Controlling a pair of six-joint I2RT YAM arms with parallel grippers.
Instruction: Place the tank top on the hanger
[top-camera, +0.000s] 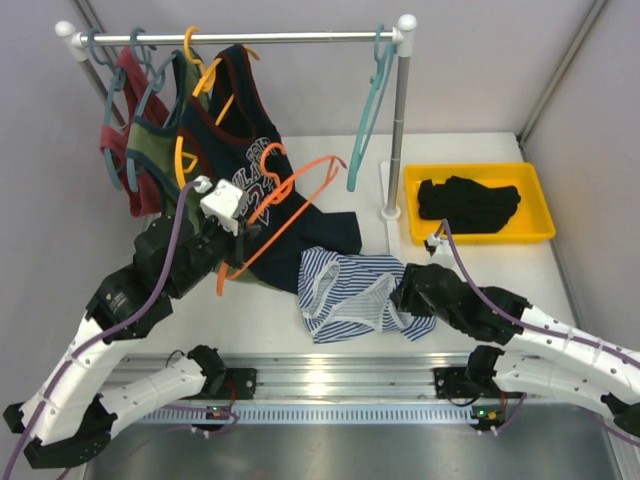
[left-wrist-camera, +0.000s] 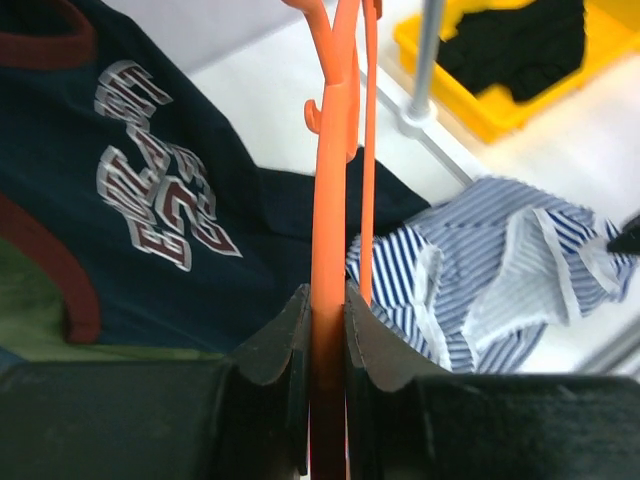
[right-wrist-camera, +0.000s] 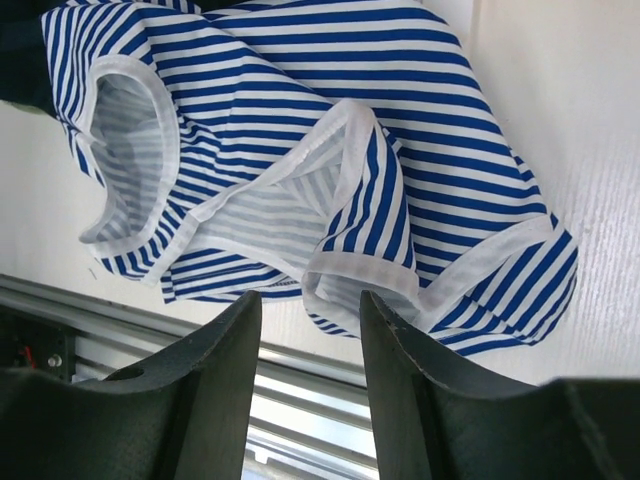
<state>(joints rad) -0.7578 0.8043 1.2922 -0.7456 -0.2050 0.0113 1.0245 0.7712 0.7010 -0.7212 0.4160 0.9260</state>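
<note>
The blue-and-white striped tank top (top-camera: 357, 293) lies crumpled on the table in front of the rack; it also shows in the right wrist view (right-wrist-camera: 300, 170) and the left wrist view (left-wrist-camera: 500, 270). My left gripper (top-camera: 232, 238) is shut on the thin orange hanger (top-camera: 290, 205), holding it tilted above the table left of the tank top. In the left wrist view the hanger's bar (left-wrist-camera: 330, 200) runs up between the closed jaws of that gripper (left-wrist-camera: 328, 310). My right gripper (top-camera: 403, 297) is open and empty at the tank top's right edge, its gap (right-wrist-camera: 312, 305) just below a trimmed armhole.
A clothes rail (top-camera: 240, 38) at the back carries several hung tops, among them a navy top with lettering (top-camera: 240, 150), and an empty teal hanger (top-camera: 372, 110). Its right post (top-camera: 397, 130) stands beside a yellow tray (top-camera: 540, 195) holding a black garment (top-camera: 468, 200). A metal rail (top-camera: 330, 385) runs along the near edge.
</note>
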